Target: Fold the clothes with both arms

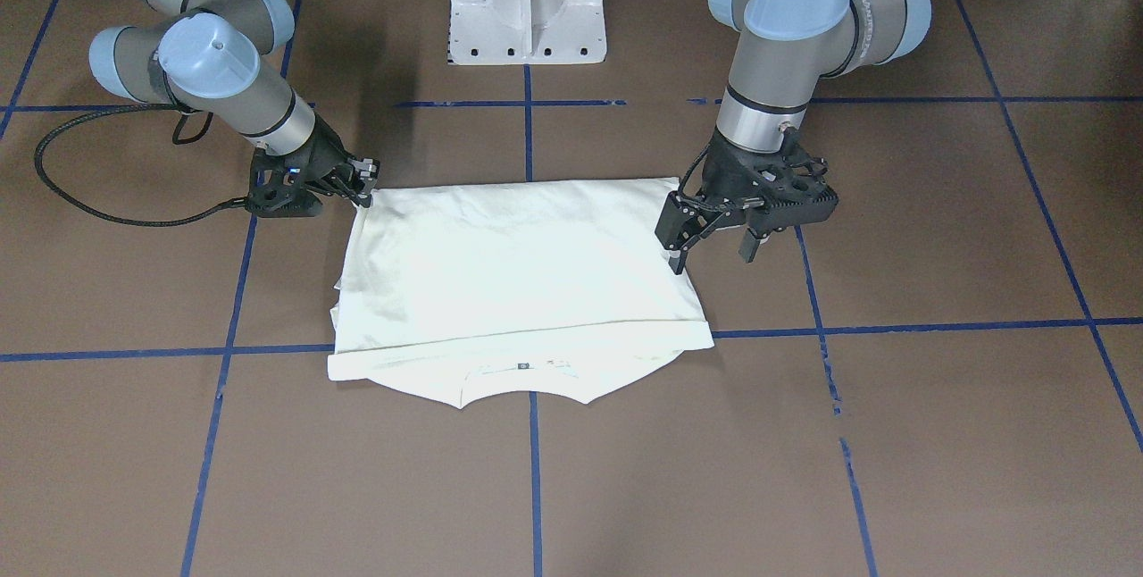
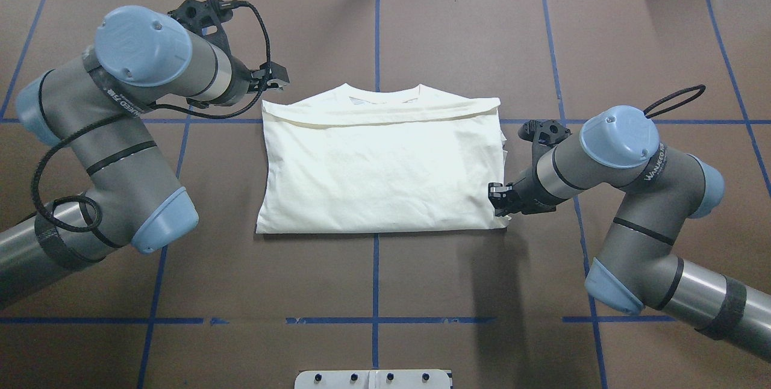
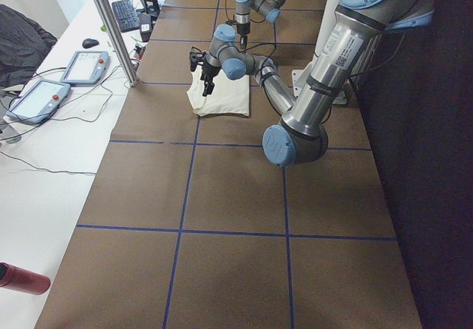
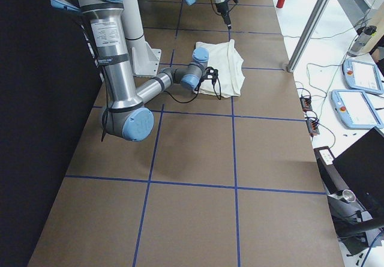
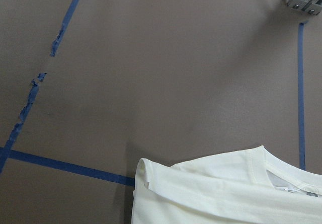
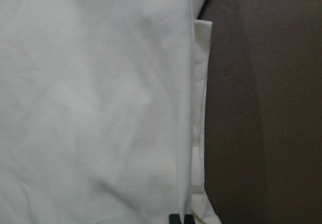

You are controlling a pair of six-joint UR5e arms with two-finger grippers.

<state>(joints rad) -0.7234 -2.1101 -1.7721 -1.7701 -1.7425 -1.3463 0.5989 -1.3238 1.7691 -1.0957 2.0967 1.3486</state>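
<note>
Left fingers point(image 1: 676, 242) spread wide, just beside far left corner of T-shirt point(image 2: 379, 166). Right fingers point(image 6: 174, 219) pressed together on folded edge at near right corner; only tips in wrist view, rest cut off. T-shirt folded flat mid-surface point(image 2: 421, 274), plain side up, collar far; print hidden.

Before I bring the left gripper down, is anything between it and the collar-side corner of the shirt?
Nothing visible does. The left gripper hangs open just off that corner of the T-shirt, and the left wrist view shows only bare table ahead of the cloth.
</note>
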